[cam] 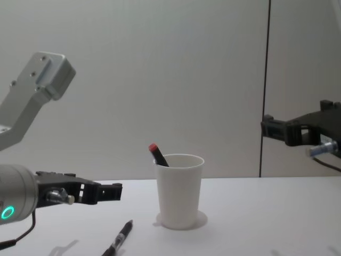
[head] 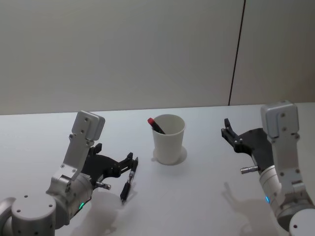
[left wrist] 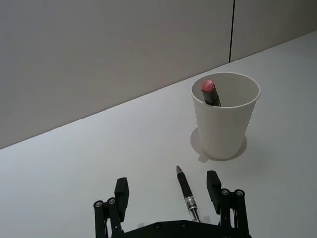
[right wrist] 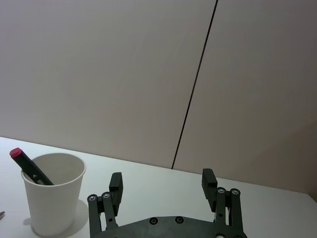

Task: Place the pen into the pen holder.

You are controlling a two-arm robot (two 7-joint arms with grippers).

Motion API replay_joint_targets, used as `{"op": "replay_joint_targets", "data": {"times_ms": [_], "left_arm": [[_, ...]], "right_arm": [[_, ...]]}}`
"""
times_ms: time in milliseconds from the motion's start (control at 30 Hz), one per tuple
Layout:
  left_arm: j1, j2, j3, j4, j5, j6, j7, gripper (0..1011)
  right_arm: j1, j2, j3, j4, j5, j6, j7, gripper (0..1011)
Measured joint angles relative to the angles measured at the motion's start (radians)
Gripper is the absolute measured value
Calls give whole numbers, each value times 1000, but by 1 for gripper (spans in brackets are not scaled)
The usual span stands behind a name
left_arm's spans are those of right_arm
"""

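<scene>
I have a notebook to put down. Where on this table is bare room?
Bare white table lies between the white paper cup and the right gripper, and behind the cup toward the wall. Crowded at front left, where the left gripper, jaws open, hangs over the black pen lying there.

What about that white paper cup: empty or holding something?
Not empty: a red-capped marker leans inside the paper cup, its cap poking above the rim.

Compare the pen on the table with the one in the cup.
The table pen lies flat under the open left gripper; the cup pen leans in the cup. The table pen shows a silver band; the cup pen has a red top. Both barrels are dark. The right gripper idles open.
</scene>
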Motion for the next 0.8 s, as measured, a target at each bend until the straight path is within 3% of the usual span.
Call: {"op": "replay_joint_targets", "data": {"times_ms": [333,800], "left_arm": [[16,-3,-4,-23,-9,5,39,1000],[23,-14,-5,-47,-2,75,67,1000]], "right_arm": [[0,0,0,0,0,0,0,1001],[0,0,0,0,0,0,0,1001]]}}
